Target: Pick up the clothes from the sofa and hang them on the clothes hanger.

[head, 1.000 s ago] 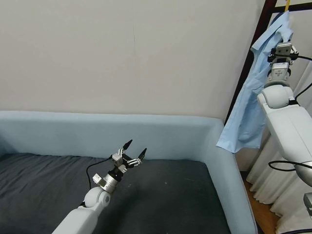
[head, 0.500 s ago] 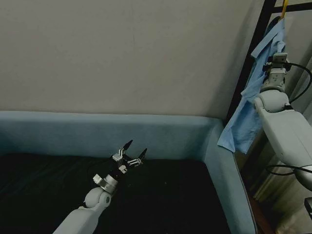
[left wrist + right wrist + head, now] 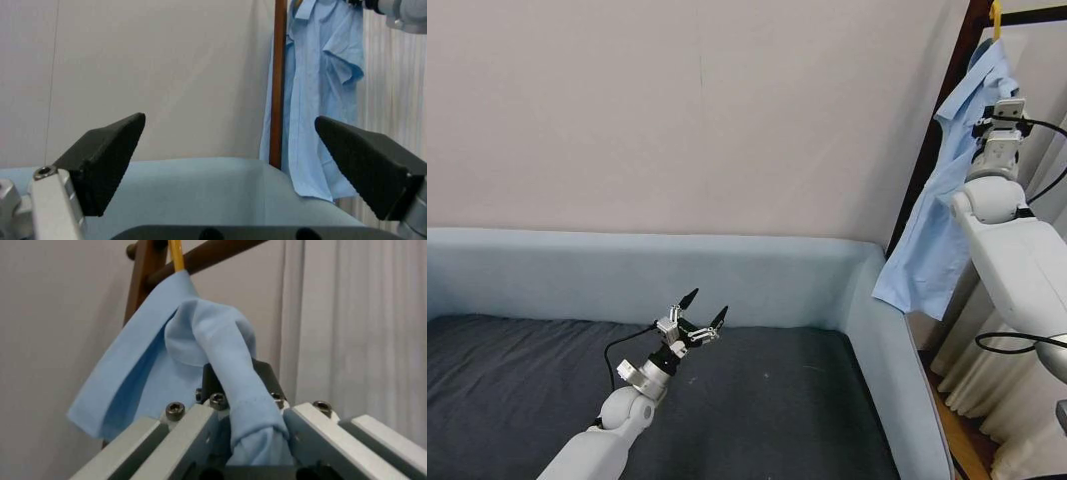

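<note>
**Right claw clenched on the shirt, just under the rail**

The right gripper (image 3: 999, 112) sits in the upper right of the head view, clenched on a bunched fold of the blue shirt (image 3: 937, 220). In the right wrist view the fabric runs straight out from between its fingers. From there the cloth rises a short way to the yellow hanger hook (image 3: 996, 17), which stands against the dark wooden rack (image 3: 954, 70). Whether the hook sits fully on the rail cannot be told.

The shirt's long axis is upright. Most of it drapes down and to the left of the claw, with the hem ending beside the end of the pale blue sofa (image 3: 757, 280). So the coming move turns on the short upward stretch from claw to rail, and the right arm is the one on it.

The left gripper (image 3: 699, 303) hovers released over the dark seat at lower centre, well apart from the shirt.

Against a second ago, the hook lies slightly further left in the frame and the hem hangs a touch lower. The left arm is unchanged.
</note>
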Tool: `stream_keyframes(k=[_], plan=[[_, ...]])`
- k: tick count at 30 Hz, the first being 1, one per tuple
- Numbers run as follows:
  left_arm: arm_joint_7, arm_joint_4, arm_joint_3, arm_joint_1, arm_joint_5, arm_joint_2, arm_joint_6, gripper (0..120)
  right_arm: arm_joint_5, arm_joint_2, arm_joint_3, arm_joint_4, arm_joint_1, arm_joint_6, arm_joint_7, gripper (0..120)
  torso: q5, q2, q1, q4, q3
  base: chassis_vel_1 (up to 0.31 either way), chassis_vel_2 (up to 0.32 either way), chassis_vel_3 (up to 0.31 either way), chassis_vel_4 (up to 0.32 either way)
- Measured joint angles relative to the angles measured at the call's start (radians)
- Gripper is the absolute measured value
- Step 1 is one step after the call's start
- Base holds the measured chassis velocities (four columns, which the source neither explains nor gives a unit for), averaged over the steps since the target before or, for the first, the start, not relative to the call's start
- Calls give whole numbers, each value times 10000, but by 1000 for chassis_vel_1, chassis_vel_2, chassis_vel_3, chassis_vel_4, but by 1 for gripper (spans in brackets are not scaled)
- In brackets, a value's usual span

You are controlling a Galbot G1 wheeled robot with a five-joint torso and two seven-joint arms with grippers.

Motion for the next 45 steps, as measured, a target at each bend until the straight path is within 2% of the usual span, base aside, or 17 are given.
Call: stream_keyframes(k=[3,8,18,30,37,45], plan=[[0,1,14,-1,0,-15,-3,100,80,-46,37,68,-7,-110,64,0,0,0,0,-2,0,0,0,0,0],[-9,-66,66,-46,1,-44,-6,100,1113,-208,-44,291,71,-605,379,0,-2,0,0,-1,0,0,0,0,0],[-62,-122,-53,124,-2,-12,-45,100,1546,-161,178,199,257,-530,644,0,1,0,0,0,0,0,0,0,0],[-114,-173,-42,134,25,-163,-52,100,791,-79,-67,558,236,-700,1266,0,0,0,0,-2,0,0,0,0,0],[-167,-297,-174,288,12,36,-58,100,72,294,-66,-281,458,-1042,1858,0,-2,0,-1,4,0,0,0,0,0],[-163,-205,-195,361,1,6,-188,100,-261,620,92,-816,635,-794,2284,0,-2,0,0,-1,0,0,0,0,0]])
